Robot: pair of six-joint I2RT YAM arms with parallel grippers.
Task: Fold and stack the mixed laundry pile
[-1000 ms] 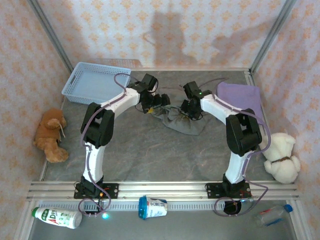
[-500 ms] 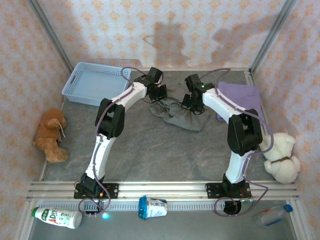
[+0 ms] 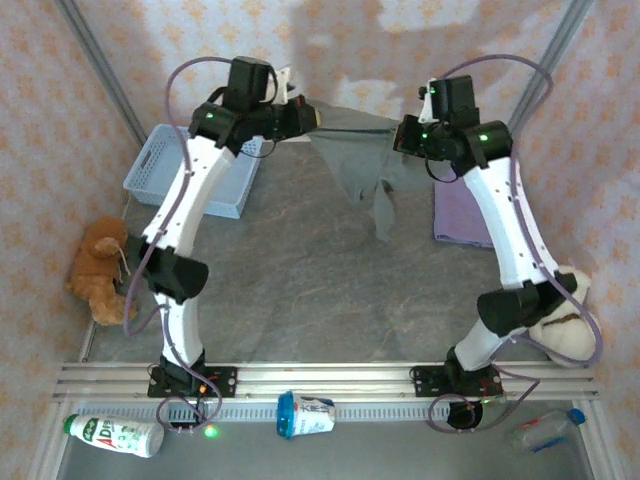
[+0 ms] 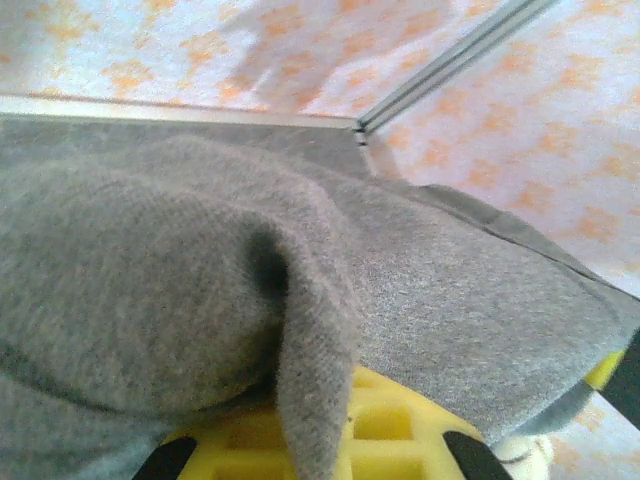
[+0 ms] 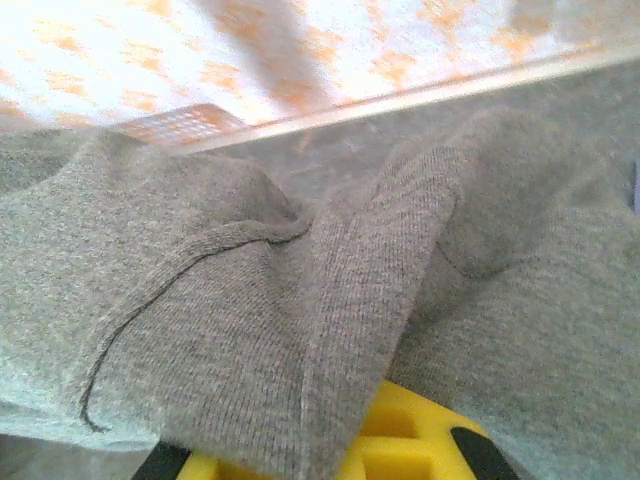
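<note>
Both arms are reaching high over the far half of the table (image 3: 300, 290) and holding the grey top (image 3: 360, 150) stretched between them in the air. The left gripper (image 3: 312, 115) is pinching one upper edge of it and the right gripper (image 3: 403, 140) the other. In each wrist view the knit cloth is bunching over the yellow fingers (image 4: 395, 420) (image 5: 405, 435), so both pairs of fingers are clamping down on fabric rather than standing open. The garment's top edge is running nearly level between the two grippers, while the rest is drooping in an uneven point towards the table, twisted and far from flat. A thin seam (image 5: 150, 290) is running across the fabric in the right wrist view.

The lavender T-shirt (image 3: 455, 215) is lying on the table at the far right, partly behind the right arm. It is looking flat and roughly rectangular, so it is probably folded and waiting as the base of the stack, though that is hard to confirm here. The light blue basket (image 3: 150, 170) is sitting at the far left.

Judging by this, the work is about halfway. The grey top needs laying out flat, folding, and placing on the T-shirt.
</note>
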